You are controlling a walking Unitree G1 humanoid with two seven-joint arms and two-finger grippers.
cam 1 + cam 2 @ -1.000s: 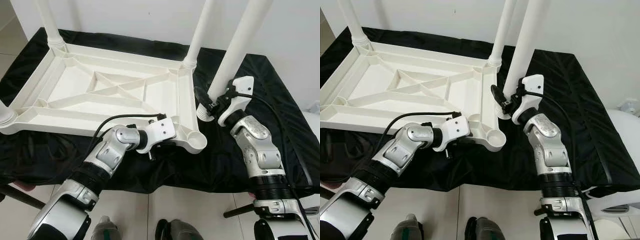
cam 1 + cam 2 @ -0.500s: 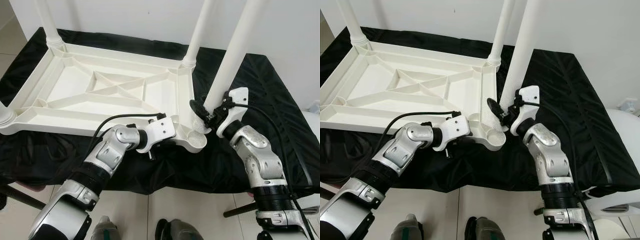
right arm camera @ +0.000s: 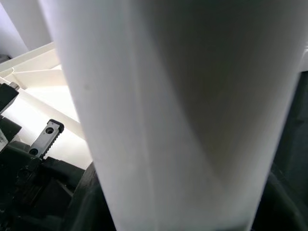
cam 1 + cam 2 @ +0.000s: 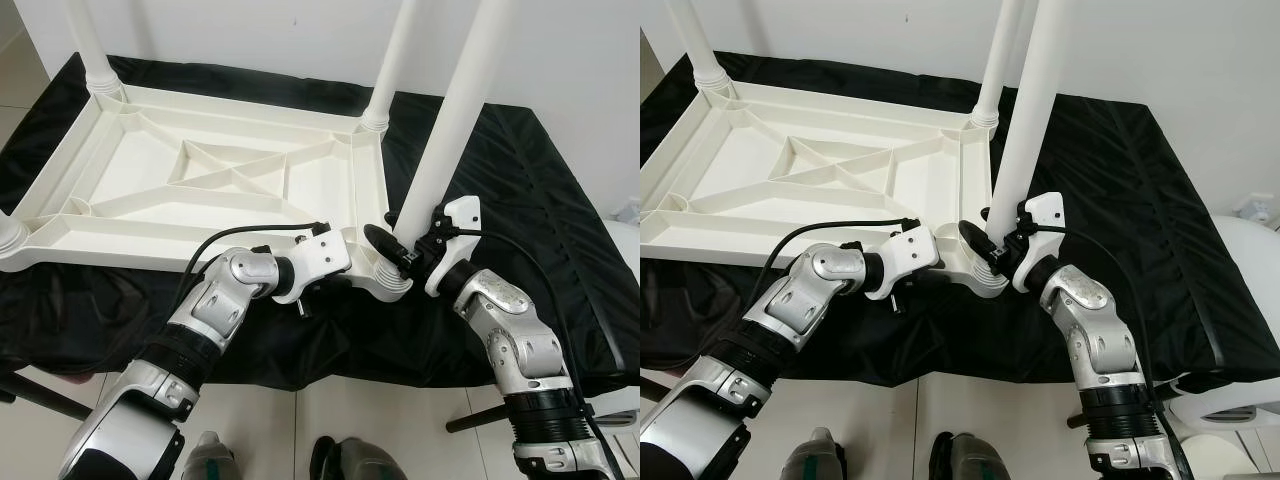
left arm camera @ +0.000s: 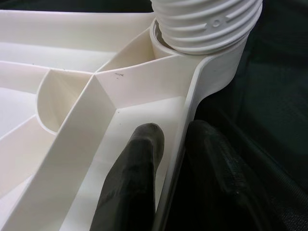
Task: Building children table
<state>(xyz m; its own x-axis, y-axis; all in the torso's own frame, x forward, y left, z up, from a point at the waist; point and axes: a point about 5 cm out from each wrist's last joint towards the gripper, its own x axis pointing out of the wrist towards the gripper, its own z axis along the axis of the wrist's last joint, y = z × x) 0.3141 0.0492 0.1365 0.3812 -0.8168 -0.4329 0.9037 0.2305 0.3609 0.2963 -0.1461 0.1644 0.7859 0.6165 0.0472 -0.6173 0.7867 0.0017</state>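
The white plastic tabletop (image 4: 150, 175) lies upside down on a black cloth. My left gripper (image 5: 175, 132) is shut on its near rim, one finger inside and one outside, just beside the near right corner socket (image 4: 392, 285). Low down on a long white leg (image 4: 450, 110), my right gripper (image 4: 405, 245) is shut and holds it upright. In the left wrist view the leg's threaded end (image 5: 207, 24) sits in the socket's mouth (image 5: 211, 67). The right wrist view is mostly the leg's shaft (image 3: 168, 110).
Two more legs stand screwed in at the far left corner (image 4: 85, 40) and far right corner (image 4: 390, 60), and a third at the near left corner (image 4: 8, 235). Bare black cloth (image 4: 520, 190) lies to the right. A white wall stands close behind.
My right gripper has carried the leg left and toward me, from beside the tabletop onto the near right corner socket. The left gripper has kept its hold on the rim.
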